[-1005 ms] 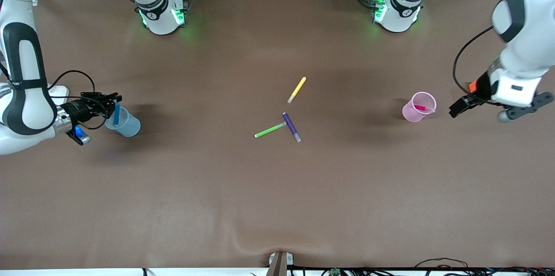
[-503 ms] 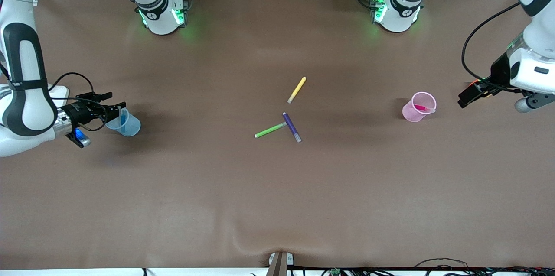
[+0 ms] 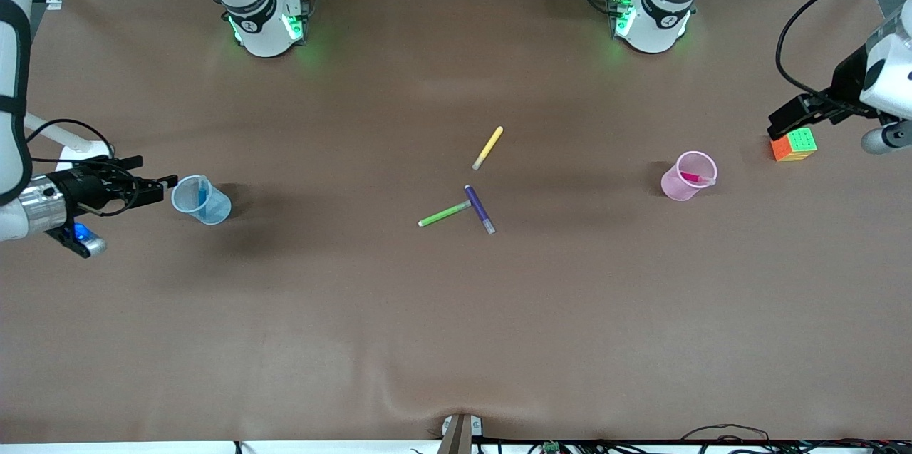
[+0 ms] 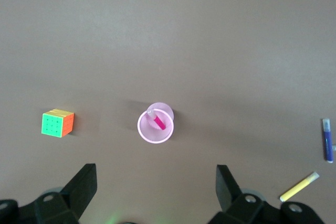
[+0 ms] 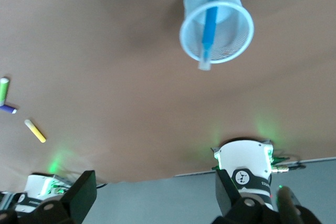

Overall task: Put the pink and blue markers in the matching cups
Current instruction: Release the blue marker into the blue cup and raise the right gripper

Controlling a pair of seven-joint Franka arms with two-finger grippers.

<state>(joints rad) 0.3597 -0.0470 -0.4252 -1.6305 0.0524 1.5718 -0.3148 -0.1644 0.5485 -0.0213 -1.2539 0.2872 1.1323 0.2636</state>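
Brown matte table (image 3: 456,311) across the front view. Near the right arm's end, pale blue cup (image 3: 201,200) upright, blue marker (image 3: 203,197) standing inside it; at the cup's nine o'clock, right gripper (image 3: 160,182) with fingers apart, clear of the rim, holding nothing. Toward the left arm's end, pale pink cup (image 3: 687,176) with pink marker (image 3: 693,177) leaning inside; at its two o'clock, a colourful puzzle cube (image 3: 793,145), and just above that the left gripper (image 3: 798,115), raised. At table centre, purple pen (image 3: 479,209) touching green pen (image 3: 444,214); yellow pen (image 3: 488,147) at their twelve o'clock, apart. Left wrist view: fingers (image 4: 84,184) spread wide, nothing between; pink cup (image 4: 155,124) seen from above, pink marker (image 4: 156,120) in it, cap end against the rim; cube (image 4: 58,123) at the cup's nine o'clock. Right wrist view: fingers (image 5: 84,195) likewise parted and empty; blue cup (image 5: 216,17) with blue marker (image 5: 208,32) inside, pale cap end past the rim.
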